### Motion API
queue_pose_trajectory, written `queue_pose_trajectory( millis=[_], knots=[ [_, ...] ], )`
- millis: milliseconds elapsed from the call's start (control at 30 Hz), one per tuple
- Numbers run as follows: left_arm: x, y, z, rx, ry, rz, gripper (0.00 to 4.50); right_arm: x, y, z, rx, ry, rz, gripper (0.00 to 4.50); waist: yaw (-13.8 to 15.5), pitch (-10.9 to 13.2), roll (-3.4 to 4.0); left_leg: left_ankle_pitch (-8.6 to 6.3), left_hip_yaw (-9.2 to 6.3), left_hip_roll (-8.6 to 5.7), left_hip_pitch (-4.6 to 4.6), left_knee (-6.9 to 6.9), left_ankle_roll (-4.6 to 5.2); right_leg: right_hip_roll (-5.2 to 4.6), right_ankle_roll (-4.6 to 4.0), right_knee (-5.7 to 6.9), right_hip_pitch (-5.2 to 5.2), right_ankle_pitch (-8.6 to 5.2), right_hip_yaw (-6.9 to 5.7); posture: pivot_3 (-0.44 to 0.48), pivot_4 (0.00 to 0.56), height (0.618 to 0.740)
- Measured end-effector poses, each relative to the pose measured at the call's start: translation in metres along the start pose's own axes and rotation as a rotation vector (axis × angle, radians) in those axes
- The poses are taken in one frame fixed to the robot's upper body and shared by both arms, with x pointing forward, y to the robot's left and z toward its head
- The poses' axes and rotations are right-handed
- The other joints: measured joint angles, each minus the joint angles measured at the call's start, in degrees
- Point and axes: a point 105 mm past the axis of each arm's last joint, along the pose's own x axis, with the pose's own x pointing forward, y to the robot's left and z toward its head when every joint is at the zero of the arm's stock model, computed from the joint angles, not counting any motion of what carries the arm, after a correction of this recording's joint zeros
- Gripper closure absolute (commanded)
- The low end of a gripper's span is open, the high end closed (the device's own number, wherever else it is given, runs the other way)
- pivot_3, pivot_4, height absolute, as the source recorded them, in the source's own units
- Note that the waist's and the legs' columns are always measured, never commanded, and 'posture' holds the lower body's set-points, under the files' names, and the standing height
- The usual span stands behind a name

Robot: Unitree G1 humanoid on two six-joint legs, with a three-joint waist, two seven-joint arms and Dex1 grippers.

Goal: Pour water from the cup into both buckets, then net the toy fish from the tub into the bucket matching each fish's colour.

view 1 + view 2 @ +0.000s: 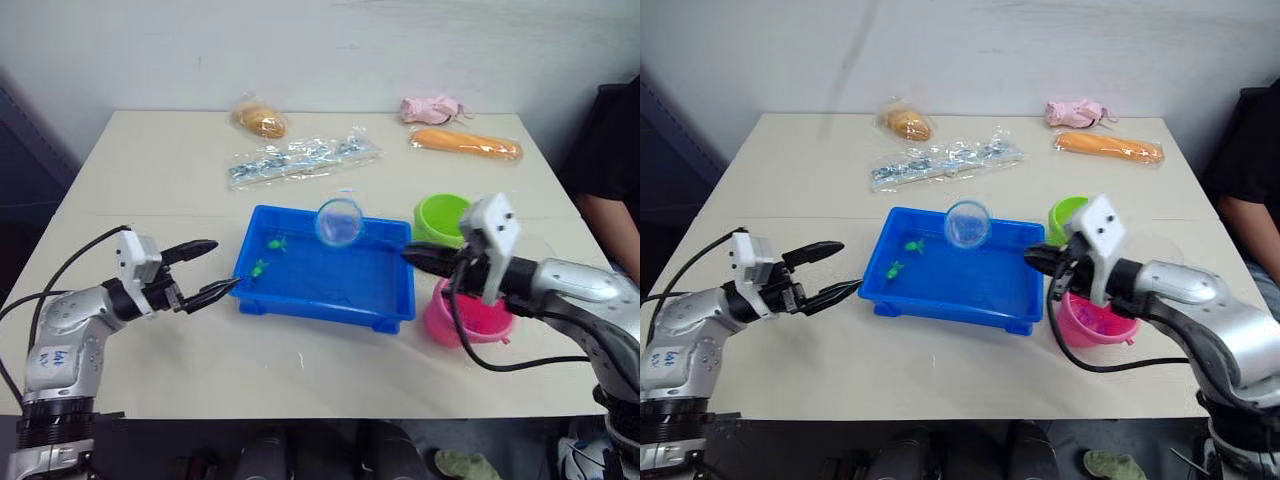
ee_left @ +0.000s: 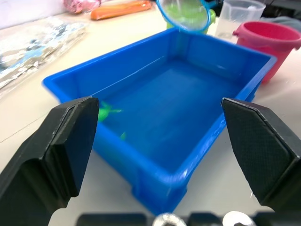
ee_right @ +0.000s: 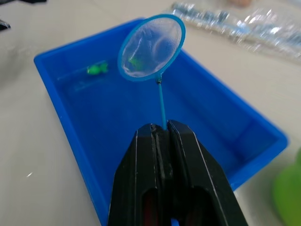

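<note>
The blue tub (image 1: 300, 300) sits mid-table with two green toy fish (image 1: 276, 242) (image 1: 259, 268) near its left end. My right gripper (image 1: 408, 254) is shut on the thin handle of the net (image 1: 340, 222), whose blue hoop hangs above the tub's far side. Seen through the mesh is a green fish (image 3: 136, 62); I cannot tell if it is inside the net. The green bucket (image 1: 440, 217) and pink bucket (image 1: 465, 320) stand right of the tub, under my right arm. The clear cup (image 2: 237, 16) stands by the pink bucket. My left gripper (image 1: 225, 264) is open and empty, just left of the tub.
Along the table's far side lie a bagged bread roll (image 1: 260, 120), a clear plastic packet (image 1: 300, 158), a long orange item in wrap (image 1: 465, 143) and a pink bundle (image 1: 432, 108). A person in dark clothing (image 1: 610, 180) sits at the right edge.
</note>
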Motion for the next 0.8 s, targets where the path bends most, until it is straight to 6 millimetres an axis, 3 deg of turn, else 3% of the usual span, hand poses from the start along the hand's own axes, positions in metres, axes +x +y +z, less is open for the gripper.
queue_pose_trajectory(
  millis=[100, 233, 367, 533, 800],
  knots=[
    [-0.016, -0.001, -0.008, -0.014, 0.043, 0.029, 0.03, 0.015, -0.005, -0.015, 0.003, 0.102, -0.025, 4.50, -0.16, 0.00, 0.00, -0.01, 0.10, 0.00, -0.04, -0.02, -0.01, 0.00, 0.00, 0.00, -0.08, 0.00, -0.01, 0.000, 0.150, 0.740],
    [-0.024, -0.002, -0.012, -0.024, 0.058, 0.054, 0.03, 0.034, -0.007, -0.023, 0.012, 0.157, -0.040, 4.50, -0.21, 0.00, 0.00, 0.00, 0.14, 0.03, -0.04, -0.02, -0.02, 0.01, 0.00, 0.03, -0.11, 0.00, -0.01, 0.000, 0.150, 0.740],
    [-0.023, -0.004, -0.008, -0.009, 0.058, 0.055, 0.03, 0.046, -0.005, -0.023, 0.058, 0.159, -0.026, 4.50, -0.02, 0.00, 0.00, -0.01, 0.12, 0.02, -0.07, -0.02, -0.02, 0.00, 0.00, 0.01, -0.11, 0.00, -0.04, 0.000, 0.150, 0.740],
    [-0.024, -0.003, -0.007, 0.000, 0.058, 0.075, 0.03, 0.070, -0.006, -0.039, 0.149, 0.203, -0.029, 4.50, -0.60, -0.03, -0.04, -0.02, 0.19, 0.03, -0.07, -0.05, -0.03, 0.01, 0.00, 0.05, -0.18, 0.00, -0.02, 0.000, 0.150, 0.740],
    [-0.019, -0.004, -0.006, 0.004, 0.056, 0.065, 0.03, 0.087, -0.006, -0.031, 0.142, 0.214, -0.034, 4.50, -1.49, -0.03, -0.04, -0.03, 0.20, 0.02, -0.10, -0.09, -0.05, 0.01, 0.00, 0.03, -0.21, 0.00, -0.03, 0.000, 0.150, 0.740]
  ],
)
